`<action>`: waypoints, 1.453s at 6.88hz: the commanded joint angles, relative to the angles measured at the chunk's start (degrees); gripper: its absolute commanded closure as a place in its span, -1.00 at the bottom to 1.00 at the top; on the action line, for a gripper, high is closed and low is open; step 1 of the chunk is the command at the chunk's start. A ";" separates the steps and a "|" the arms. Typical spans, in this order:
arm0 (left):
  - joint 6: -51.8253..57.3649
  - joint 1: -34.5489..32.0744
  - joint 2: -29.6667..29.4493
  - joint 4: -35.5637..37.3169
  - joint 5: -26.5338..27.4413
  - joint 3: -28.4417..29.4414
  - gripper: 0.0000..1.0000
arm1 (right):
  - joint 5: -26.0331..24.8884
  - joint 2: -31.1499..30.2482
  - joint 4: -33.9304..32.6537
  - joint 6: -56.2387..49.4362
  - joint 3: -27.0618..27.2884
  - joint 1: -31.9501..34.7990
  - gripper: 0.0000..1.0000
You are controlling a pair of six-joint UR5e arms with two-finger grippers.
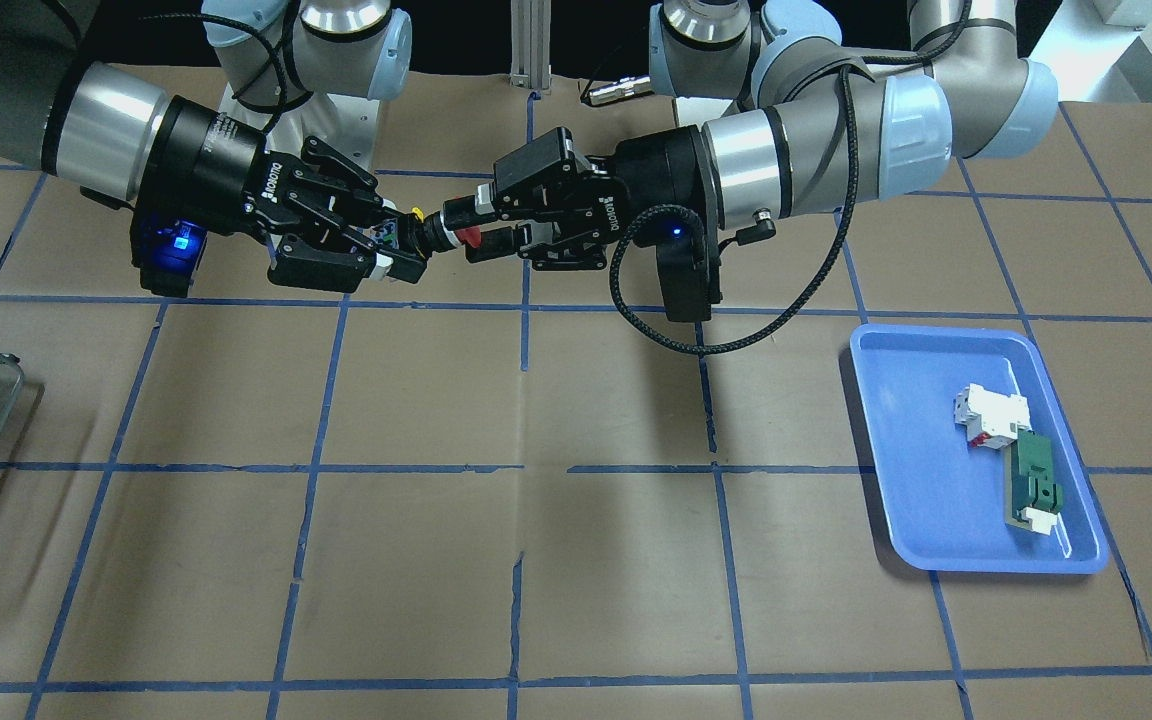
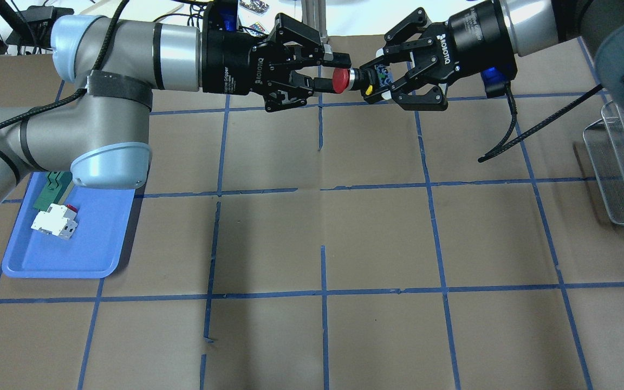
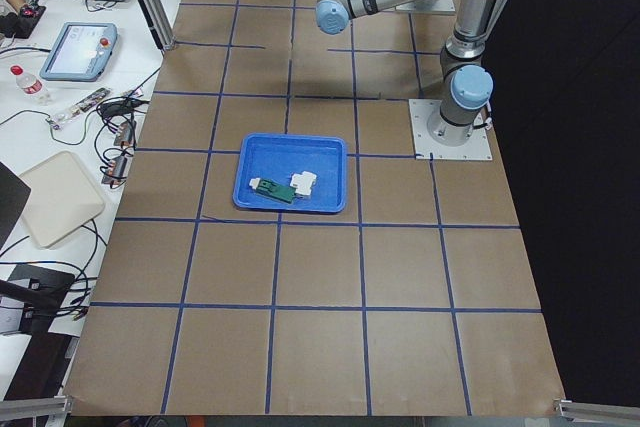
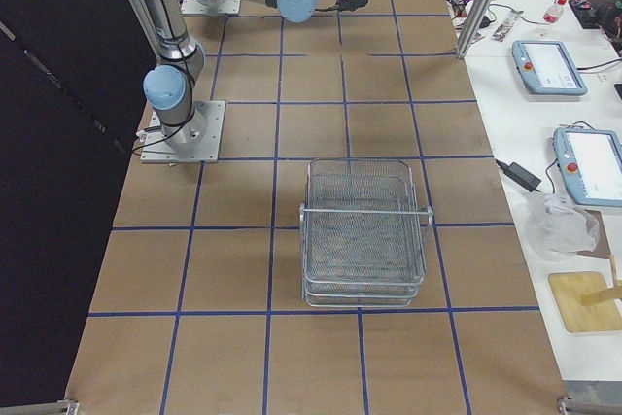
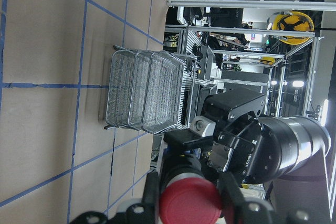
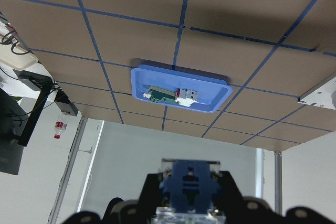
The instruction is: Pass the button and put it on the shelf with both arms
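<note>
The button (image 2: 340,79), with red cap, black body and blue-and-yellow rear block, hangs in the air between both grippers at the table's far middle. My left gripper (image 2: 336,71) grips the red cap, which fills the bottom of the left wrist view (image 5: 190,203). My right gripper (image 2: 379,81) is shut on the rear block, seen blue in the right wrist view (image 6: 189,187). In the front-facing view the button (image 1: 441,235) spans from the left gripper (image 1: 476,225) to the right gripper (image 1: 398,240). The wire-mesh shelf (image 2: 615,162) stands at the table's right edge, far from both.
A blue tray (image 2: 95,244) lies on the left under my left arm's elbow, holding a white-and-red block (image 2: 54,223) and a green flat part (image 2: 49,189). The brown table has a blue tape grid. The shelf also shows in the right side view (image 4: 364,230).
</note>
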 commanded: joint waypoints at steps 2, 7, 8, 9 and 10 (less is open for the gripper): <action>-2.80 0.00 -0.15 0.08 -0.04 0.43 -1.00 | -0.08 -0.08 -0.05 0.00 -0.10 -0.19 1.00; -3.42 0.09 0.73 -0.97 19.22 5.69 -1.00 | -21.27 -0.16 -1.81 -27.05 -0.80 -7.82 1.00; -3.42 -0.26 1.34 -3.58 24.17 6.05 -1.00 | -28.75 -0.16 -1.90 -36.38 -0.98 -9.40 1.00; -2.72 -0.35 2.30 -6.83 29.87 6.49 -1.00 | -32.48 -0.16 -1.55 -47.79 -1.24 -13.50 1.00; -2.02 -0.52 2.48 -12.25 34.63 8.84 -1.00 | -32.78 0.36 1.24 -55.39 -2.20 -19.46 1.00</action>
